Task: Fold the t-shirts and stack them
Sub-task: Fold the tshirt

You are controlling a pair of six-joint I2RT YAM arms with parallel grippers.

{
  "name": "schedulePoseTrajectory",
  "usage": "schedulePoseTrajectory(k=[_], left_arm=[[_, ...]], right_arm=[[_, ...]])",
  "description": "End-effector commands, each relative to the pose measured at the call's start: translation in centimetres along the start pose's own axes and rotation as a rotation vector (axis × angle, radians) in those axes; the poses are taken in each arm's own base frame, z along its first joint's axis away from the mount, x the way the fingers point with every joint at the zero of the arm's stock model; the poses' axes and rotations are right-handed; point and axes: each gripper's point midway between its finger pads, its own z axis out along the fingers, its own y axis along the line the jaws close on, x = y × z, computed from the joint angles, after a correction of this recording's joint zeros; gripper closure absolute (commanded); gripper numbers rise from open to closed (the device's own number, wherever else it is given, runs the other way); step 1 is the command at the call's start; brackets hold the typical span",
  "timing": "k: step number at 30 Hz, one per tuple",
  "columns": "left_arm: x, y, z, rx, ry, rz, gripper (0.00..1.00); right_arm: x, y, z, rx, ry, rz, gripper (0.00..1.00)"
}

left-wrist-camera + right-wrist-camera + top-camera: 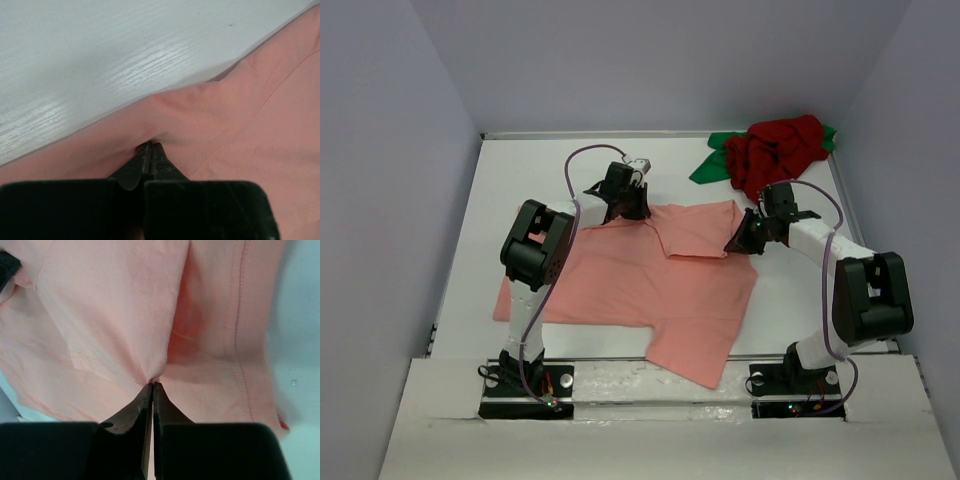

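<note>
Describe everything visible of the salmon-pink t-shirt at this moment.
Soft, plain salmon-pink t-shirt, lying mostly flat on the table between the arms, with a folded-over part at its far edge and one flap reaching toward the near edge. A stitched hem shows in the right wrist view. The left gripper pinches its far edge and the right gripper the near corner of the folded-over part, jaws shut on puckered cloth.

Both arms are built of white links joined by bulky black joint housings, the left arm (532, 255) like the right arm (868, 295). A thin lilac-grey cable (582, 155) loops along each. They stand on black base plates (525, 385) with tiny coloured lights. The left hand (148, 147) and right hand (152, 386) have matt black fingers (130, 415) tapering from a blocky black body.
</note>
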Motion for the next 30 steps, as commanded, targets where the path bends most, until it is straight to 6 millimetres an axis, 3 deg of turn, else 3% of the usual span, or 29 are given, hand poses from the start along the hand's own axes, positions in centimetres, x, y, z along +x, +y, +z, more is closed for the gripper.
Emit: schedulePoseTrajectory(k=[1,5,9,13,18,22,28,30], left_arm=[[-0.3,-0.3,0.1,0.002,0.011,0.02,1.0],[-0.2,-0.2,0.1,0.0,0.012,0.019,1.0],[-0.2,-0.2,0.1,0.0,0.012,0.02,1.0],[-0.2,-0.3,0.0,0.003,0.013,0.023,1.0],[-0.5,-0.5,-0.2,0.009,0.008,0.026,1.0],[-0.4,-0.7,-0.3,0.017,0.007,0.028,1.0],[-0.5,-1.0,-0.4,0.035,0.007,0.032,1.0],[-0.4,-1.0,-0.3,0.036,0.007,0.033,1.0]], right_arm=[[-0.3,-1.7,0.0,0.08,-0.01,-0.034,0.85],[-0.8,-2.5,-0.2,0.126,-0.043,-0.046,0.71],[-2.7,-2.2,-1.1,0.155,-0.109,-0.068,0.64],[-5.7,0.5,-2.6,0.093,-0.21,-0.12,0.64],[-8.0,3.8,-3.4,-0.027,-0.281,-0.175,0.68],[-9.4,5.7,-2.4,-0.114,-0.298,-0.19,0.69],[-11.2,6.6,1.6,-0.192,-0.297,-0.184,0.74],[-11.6,6.4,3.2,-0.205,-0.286,-0.176,0.83]])
